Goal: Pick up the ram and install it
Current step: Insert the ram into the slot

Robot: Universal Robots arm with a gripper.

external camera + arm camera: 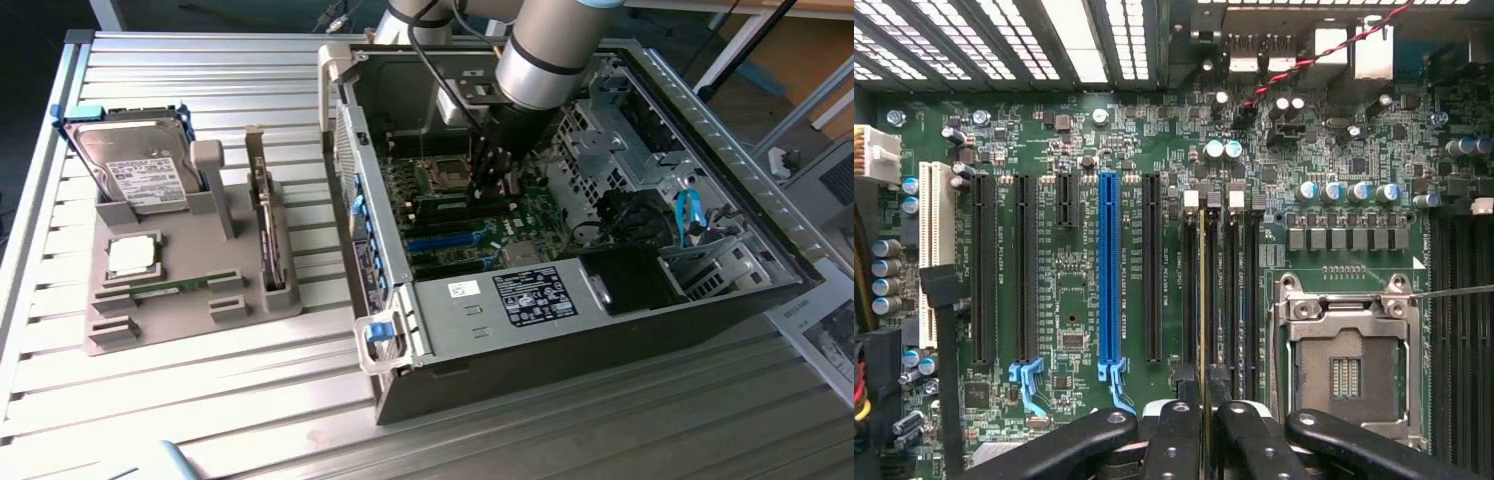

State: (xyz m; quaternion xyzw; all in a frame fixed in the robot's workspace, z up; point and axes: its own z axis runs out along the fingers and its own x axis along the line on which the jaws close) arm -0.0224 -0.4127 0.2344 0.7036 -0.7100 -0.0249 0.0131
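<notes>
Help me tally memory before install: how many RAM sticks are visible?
2. The ram is edge-on in the gripper at the motherboard's memory slots; a second RAM stick lies in the gray tray. Others may be hidden.

The pincer (pixel 1202 400) grips the ram (pixel 1203 300) edge-on over the motherboard (pixel 1074 130).
</notes>
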